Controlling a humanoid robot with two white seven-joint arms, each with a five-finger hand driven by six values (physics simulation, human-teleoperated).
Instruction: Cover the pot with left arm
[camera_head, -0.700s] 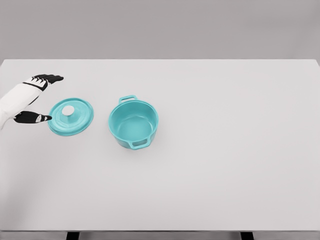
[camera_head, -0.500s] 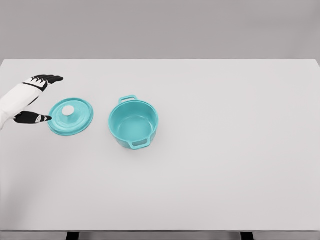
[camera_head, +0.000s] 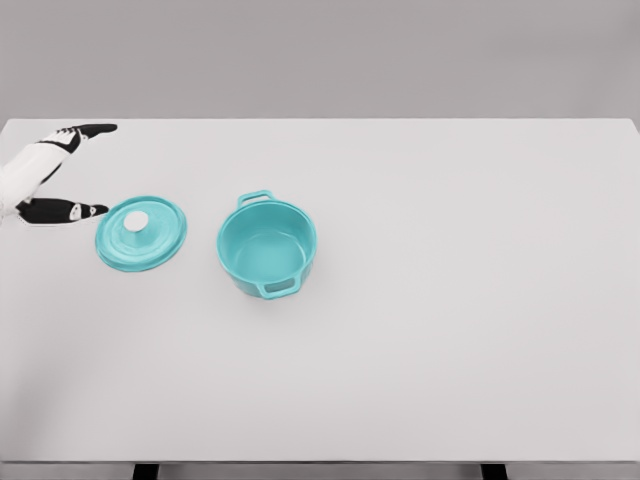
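Observation:
A teal pot (camera_head: 267, 246) with two side handles stands uncovered left of the table's middle. Its teal lid (camera_head: 141, 232) with a white knob lies flat on the table to the pot's left, apart from it. My left hand (camera_head: 92, 168) hovers at the far left, just left of and above the lid, open with black fingers (camera_head: 90, 130) spread and thumb (camera_head: 72, 210) pointing toward the lid. It touches nothing. The right arm is out of view.
The white table (camera_head: 450, 300) spreads wide to the right of the pot and toward the front edge. A grey wall runs behind it.
My left hand has drawn back up and to the left, away from the lid. Lid and pot have not moved.

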